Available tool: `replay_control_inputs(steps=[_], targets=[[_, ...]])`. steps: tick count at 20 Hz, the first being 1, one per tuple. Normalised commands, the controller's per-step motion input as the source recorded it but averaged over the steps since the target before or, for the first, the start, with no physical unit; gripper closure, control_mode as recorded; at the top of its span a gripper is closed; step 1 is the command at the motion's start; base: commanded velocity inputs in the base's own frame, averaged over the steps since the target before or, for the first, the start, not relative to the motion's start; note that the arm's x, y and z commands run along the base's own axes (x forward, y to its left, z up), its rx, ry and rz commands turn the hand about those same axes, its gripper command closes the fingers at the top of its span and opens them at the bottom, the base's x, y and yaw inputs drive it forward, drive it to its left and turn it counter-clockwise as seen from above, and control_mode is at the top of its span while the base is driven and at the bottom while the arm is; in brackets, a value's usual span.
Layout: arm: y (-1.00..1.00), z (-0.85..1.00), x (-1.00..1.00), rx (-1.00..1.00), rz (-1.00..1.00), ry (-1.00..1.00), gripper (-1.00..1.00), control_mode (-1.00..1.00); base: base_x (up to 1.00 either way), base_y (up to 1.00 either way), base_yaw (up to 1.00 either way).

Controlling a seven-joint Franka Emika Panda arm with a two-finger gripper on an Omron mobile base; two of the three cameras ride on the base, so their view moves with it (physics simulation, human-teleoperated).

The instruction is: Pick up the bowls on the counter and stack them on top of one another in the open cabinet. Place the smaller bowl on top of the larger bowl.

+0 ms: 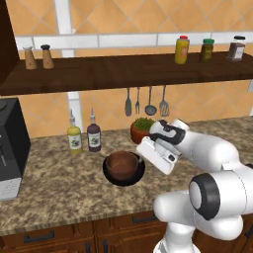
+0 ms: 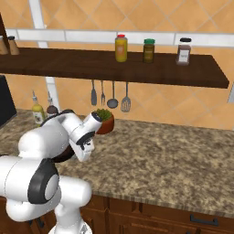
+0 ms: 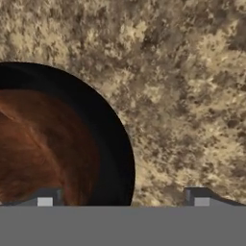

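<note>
On the speckled counter [image 1: 59,192] the smaller reddish-brown bowl [image 1: 122,163] sits inside the larger glossy black bowl [image 1: 123,179]. My gripper [image 1: 140,158] hovers at the stack's right edge, open and holding nothing. In the hand view the gripper [image 3: 122,201] straddles the black bowl's rim [image 3: 113,144]: one fingertip [image 3: 45,199] is over the brown bowl [image 3: 43,149], the other over bare counter [image 3: 192,96]. The open cabinet [image 1: 123,74] [image 2: 114,68], a long dark shelf, runs above the counter.
A terracotta pot with a green plant [image 1: 142,129] [image 2: 104,121] stands just behind the bowls. Two bottles [image 1: 83,137] stand to the left, and a black appliance [image 1: 10,148] at far left. Utensils [image 1: 148,101] hang under the shelf. Jars [image 1: 207,49] and shakers [image 1: 38,57] stand on the shelf.
</note>
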Motion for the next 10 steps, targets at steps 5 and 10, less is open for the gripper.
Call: replay_control_inputs(steps=[5, 10], targets=[[0.09, -0.40, 0.00, 0.03, 0.02, -0.07, -1.00, -1.00, 0.00, 0.00, 0.00], [0.11, -0.15, 0.00, 0.01, 0.00, -0.08, -1.00, -1.00, 0.00, 0.00, 0.00]])
